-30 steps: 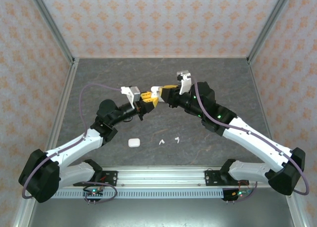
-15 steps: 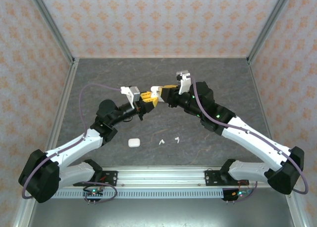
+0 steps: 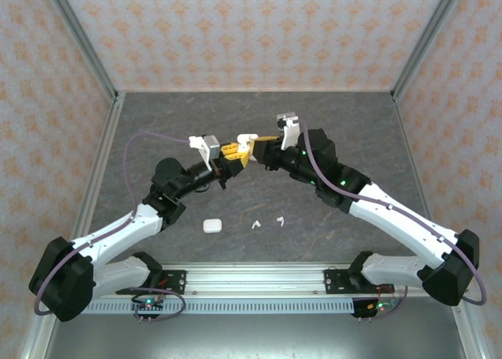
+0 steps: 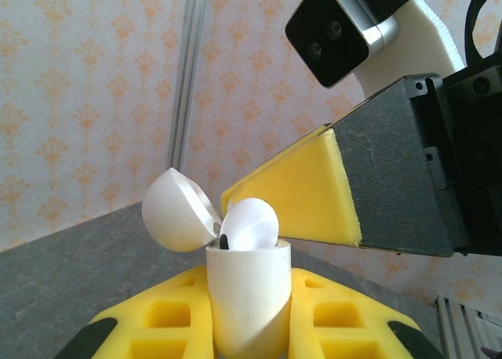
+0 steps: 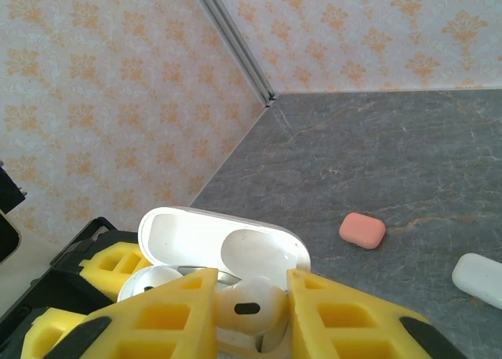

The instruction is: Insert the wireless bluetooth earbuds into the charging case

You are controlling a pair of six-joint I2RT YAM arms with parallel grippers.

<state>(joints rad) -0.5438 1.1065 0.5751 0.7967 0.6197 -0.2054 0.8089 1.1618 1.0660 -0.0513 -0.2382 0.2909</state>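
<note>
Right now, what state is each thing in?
charging case: lid open, held off the table
left gripper: shut on charging case
white earbud: head sticking out of the case
right gripper: shut on white earbud
second white case: closed, on the table
loose earbuds: two, lying on the table
pink case: closed, on the table

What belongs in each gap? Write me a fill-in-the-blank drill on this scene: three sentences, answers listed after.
1. The left gripper is shut on a white charging case whose lid stands ____.
2. The right gripper pinches a ____ earbud at the mouth of that case.
3. Near the closed white case on the table lie ____ loose earbuds.
Missing words: open; white; two.
</note>
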